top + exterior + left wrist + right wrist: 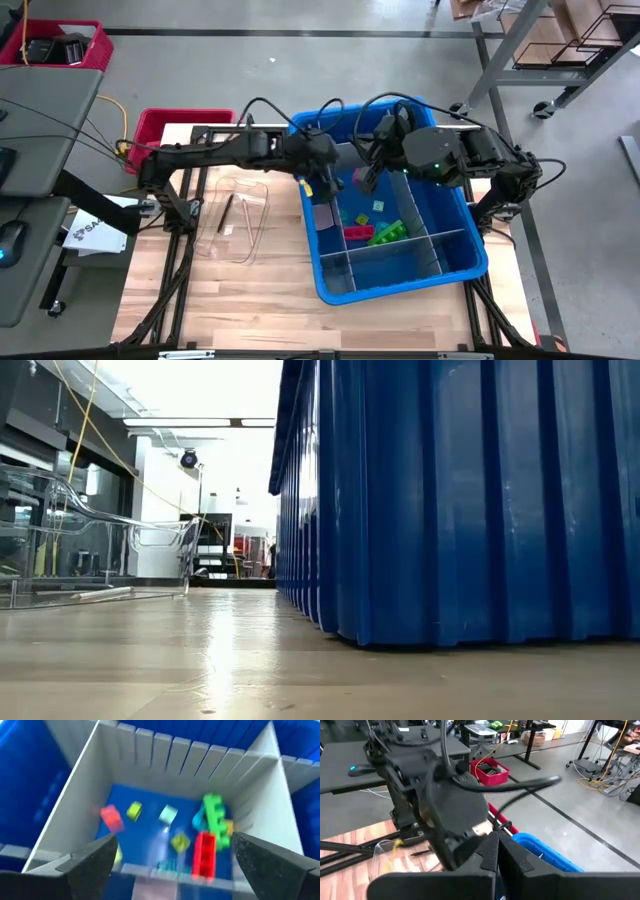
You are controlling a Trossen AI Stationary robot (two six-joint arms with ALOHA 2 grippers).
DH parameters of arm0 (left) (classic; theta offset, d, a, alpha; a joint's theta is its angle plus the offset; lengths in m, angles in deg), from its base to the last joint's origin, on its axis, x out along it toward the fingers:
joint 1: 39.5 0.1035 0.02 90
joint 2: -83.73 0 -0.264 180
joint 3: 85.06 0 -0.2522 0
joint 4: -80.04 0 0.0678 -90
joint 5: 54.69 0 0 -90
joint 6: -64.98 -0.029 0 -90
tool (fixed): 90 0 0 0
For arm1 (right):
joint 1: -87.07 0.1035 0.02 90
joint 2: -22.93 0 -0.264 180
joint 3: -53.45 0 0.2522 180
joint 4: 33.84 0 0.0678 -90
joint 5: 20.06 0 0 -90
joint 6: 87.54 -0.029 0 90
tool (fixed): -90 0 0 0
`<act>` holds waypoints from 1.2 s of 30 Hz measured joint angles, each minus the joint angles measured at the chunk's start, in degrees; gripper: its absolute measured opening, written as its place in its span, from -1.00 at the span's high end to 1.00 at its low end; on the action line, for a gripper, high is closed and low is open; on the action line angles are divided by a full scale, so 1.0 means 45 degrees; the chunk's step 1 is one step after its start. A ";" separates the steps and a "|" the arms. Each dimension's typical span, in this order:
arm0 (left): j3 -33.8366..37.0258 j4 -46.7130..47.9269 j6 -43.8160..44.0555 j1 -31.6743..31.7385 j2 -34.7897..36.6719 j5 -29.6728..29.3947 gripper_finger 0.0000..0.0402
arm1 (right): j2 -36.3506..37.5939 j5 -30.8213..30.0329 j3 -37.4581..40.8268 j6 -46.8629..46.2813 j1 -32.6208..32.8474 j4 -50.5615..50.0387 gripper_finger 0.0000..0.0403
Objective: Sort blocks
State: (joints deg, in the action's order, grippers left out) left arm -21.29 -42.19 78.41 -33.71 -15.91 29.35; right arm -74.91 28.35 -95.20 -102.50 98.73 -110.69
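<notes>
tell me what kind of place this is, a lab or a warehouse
Most likely a robotics lab or workshop. A bare grey concrete floor surrounds the light wooden work table, black office desks stand nearby, and a red plastic crate of cables sits on the floor.
</notes>
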 joint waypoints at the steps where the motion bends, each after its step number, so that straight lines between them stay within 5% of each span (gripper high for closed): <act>1: 0.0000 0.0499 0.0119 -0.0065 0.0203 -0.0084 -0.90 | 0.0000 -0.0002 0.0000 0.0032 0.0000 0.0000 1.00; 8: 0.2449 0.1994 0.2319 -0.1530 0.2889 -0.2492 -0.80 | 0.0000 0.0005 0.0002 0.0440 0.0005 -0.0065 1.00; 20: 0.8700 0.6110 1.2666 -0.3189 0.7372 -0.3621 -0.78 | 0.0000 0.0037 0.0001 0.0443 0.0000 -0.0223 1.00; 26: 1.1538 0.4604 1.4934 -0.2846 0.7533 -0.1909 -0.66 | 0.0000 0.0041 0.0000 0.0443 0.0000 -0.0223 1.00; 36: 1.4786 0.1194 1.8353 -0.1596 0.6988 -0.1732 -0.39 | 0.0000 0.0051 0.0000 0.0438 0.0000 -0.0214 1.00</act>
State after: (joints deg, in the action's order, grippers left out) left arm 45.24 -36.82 161.00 -40.89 15.53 21.55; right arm -74.91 28.58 -95.20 -100.53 98.73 -111.65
